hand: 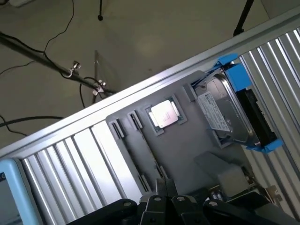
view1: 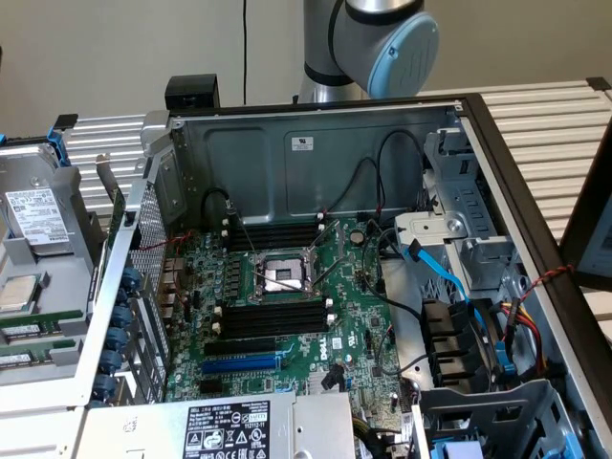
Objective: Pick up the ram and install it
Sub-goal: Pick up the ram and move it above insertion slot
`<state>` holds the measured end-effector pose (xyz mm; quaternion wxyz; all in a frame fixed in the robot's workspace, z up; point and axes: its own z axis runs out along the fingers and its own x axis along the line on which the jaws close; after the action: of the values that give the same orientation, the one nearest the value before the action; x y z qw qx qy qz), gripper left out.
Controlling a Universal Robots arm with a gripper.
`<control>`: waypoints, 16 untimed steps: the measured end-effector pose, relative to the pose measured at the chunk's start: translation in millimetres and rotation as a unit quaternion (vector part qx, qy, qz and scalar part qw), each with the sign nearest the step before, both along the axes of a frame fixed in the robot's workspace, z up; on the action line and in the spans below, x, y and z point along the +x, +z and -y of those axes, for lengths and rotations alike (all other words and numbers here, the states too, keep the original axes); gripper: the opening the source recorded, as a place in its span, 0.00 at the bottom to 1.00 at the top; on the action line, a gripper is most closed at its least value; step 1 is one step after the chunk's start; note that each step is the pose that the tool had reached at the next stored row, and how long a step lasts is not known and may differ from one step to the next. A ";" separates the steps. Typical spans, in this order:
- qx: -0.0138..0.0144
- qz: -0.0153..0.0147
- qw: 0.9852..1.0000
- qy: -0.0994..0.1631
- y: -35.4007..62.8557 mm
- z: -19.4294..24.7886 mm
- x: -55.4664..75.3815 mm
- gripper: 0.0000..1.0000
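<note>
Currently the ram [view1: 29, 328] is seen lying in the gray parts tray [view1: 65, 206] at the exterior view's left, outside the open computer case [view1: 316, 143]. Its long axis is laid roughly across that view, with the end toward the case raised slightly. A second green stick [view1: 21, 360] is laid parallel just beside it. A CPU [view1: 19, 292] and a hard drive [view1: 33, 215] are held in the same tray, farther back.

Inside the case, the black memory slots [view1: 273, 318] on the motherboard [view1: 354, 325] are aligned much the same way as the ram, on either side of the CPU socket [view1: 282, 275]. A blue expansion slot [view1: 239, 363] is set nearer the camera.

Tray and case are carried by a slatted metal table [view1: 545, 124]. In the wrist view the tool [hand: 165, 187] is held above the tray, its black fingers drawn fully together; whether anything is pinched between them cannot be told.
</note>
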<state>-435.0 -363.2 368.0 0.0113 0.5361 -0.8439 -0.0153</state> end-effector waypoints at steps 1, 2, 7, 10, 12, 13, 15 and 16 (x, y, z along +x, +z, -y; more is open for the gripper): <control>0.000 0.000 1.000 0.009 -0.1 0.0 0.0 0.11; 0.000 0.000 1.000 0.018 -0.2 0.0 -0.1 0.11; 0.000 0.000 0.998 0.063 -0.7 0.0 -0.2 0.11; 0.000 0.000 0.996 0.091 -1.0 0.0 -0.3 0.11; 0.000 0.000 0.994 0.109 -1.0 0.0 -0.3 0.11; 0.000 0.000 0.993 0.118 -1.1 0.0 -0.4 0.11; 0.000 0.000 0.991 0.136 -1.1 0.0 -0.4 0.11; 0.000 0.000 0.989 0.145 -1.1 0.0 -0.5 0.11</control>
<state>-435.5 -363.2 366.9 0.0135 0.6529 -0.7572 -0.0135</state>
